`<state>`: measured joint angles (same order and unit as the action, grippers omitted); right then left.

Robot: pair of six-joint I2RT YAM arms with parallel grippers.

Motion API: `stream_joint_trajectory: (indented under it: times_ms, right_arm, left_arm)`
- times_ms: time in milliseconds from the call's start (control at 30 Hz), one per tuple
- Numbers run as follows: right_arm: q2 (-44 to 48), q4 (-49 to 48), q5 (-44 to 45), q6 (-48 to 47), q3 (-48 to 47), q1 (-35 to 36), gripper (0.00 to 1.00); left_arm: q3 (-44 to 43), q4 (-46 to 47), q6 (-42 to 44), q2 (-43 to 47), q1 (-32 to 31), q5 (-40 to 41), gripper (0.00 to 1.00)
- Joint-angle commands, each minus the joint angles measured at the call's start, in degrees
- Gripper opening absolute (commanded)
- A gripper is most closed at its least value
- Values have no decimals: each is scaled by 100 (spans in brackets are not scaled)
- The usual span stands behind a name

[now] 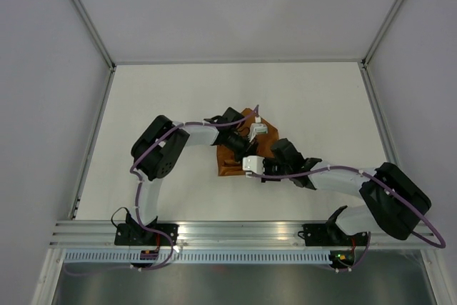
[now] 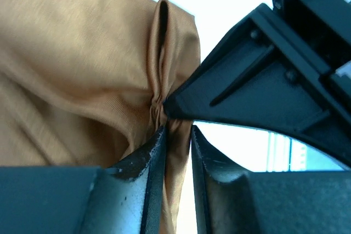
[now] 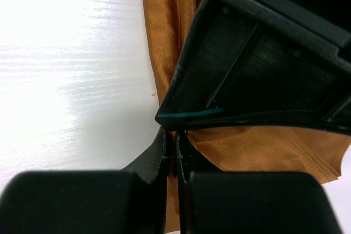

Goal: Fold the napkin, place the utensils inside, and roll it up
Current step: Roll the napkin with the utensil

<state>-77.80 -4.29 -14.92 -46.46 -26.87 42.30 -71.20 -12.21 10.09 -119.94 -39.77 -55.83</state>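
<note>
The rust-orange napkin (image 1: pixel 230 169) lies bunched at the middle of the white table, mostly hidden under both grippers. My left gripper (image 1: pixel 237 146) comes in from the left, and in its wrist view (image 2: pixel 177 130) the jaws are partly open around a gathered fold of napkin (image 2: pixel 82 69). My right gripper (image 1: pixel 241 158) comes in from the right, and its jaws (image 3: pixel 171 135) are shut on a thin edge of napkin (image 3: pixel 263 146). The two grippers' tips meet at the same fold. The right gripper's finger (image 2: pixel 247 86) shows in the left wrist view. The left gripper's finger (image 3: pixel 247 64) shows in the right wrist view. The utensils are out of view.
The white table (image 1: pixel 178 105) is bounded by grey walls with metal corner posts. An aluminium rail (image 1: pixel 235 230) runs along the near edge and carries both arm bases.
</note>
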Motion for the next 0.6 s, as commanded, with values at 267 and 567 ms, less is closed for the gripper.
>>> stream_joint_trajectory:
  times_ms: [267,567]
  right_arm:
    - [-657,1984,-890,-135,-1091,-767,1]
    - [-1244,3082,-1619,-513,-1812,-1329,0]
  left_arm:
    - [554,1000,-1395,630,593,125,34]
    - [914,1853,-2089,1453,778,1510,33]
